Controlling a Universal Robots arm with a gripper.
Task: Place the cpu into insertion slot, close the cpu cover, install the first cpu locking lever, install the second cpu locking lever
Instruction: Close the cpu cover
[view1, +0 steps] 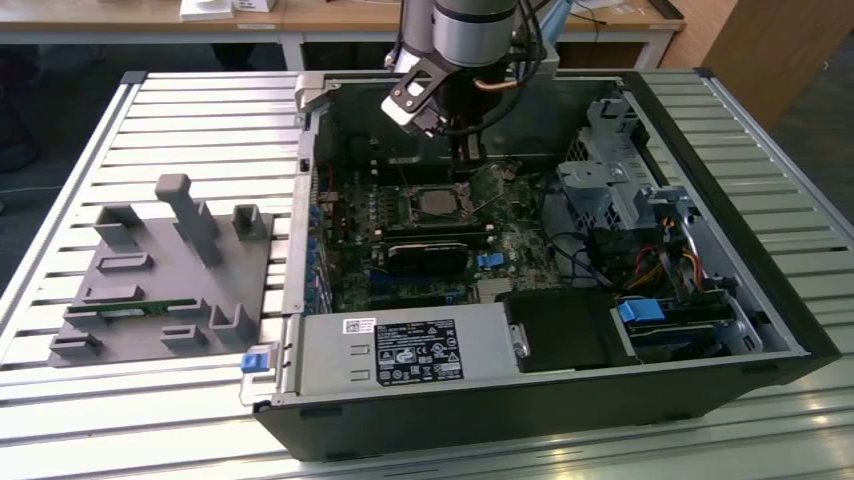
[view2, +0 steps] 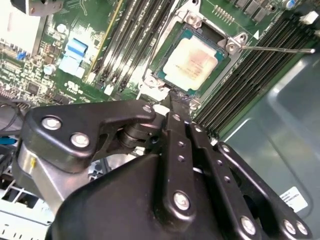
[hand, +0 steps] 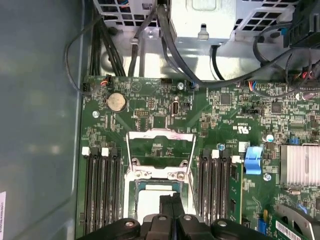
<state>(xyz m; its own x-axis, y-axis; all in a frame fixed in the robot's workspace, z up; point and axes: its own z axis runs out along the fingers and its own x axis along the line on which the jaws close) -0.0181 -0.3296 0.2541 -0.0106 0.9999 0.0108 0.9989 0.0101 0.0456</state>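
The cpu (view2: 192, 57) lies flat in the insertion slot (view2: 232, 46), its dull silver top showing in both wrist views (hand: 147, 202) and at the board's middle in the exterior view (view1: 437, 203). The cpu cover (hand: 160, 133), a thin silver frame with a large window, stands raised off the slot on its far side, with the board visible through it. A thin lever rod (view2: 275, 49) sticks out from a corner of the slot. My gripper (view2: 170, 97) hangs just above the slot's edge (hand: 171, 196), fingers shut together and holding nothing. It reaches down into the case (view1: 463, 170).
Long black memory slots (hand: 102, 190) flank the slot on both sides. A blue connector (hand: 253, 161), a finned heat sink (hand: 300, 167) and cable bundles (hand: 170, 45) sit nearby. The case wall (hand: 40, 125) is close. A grey fixture (view1: 160, 270) stands at the exterior view's left.
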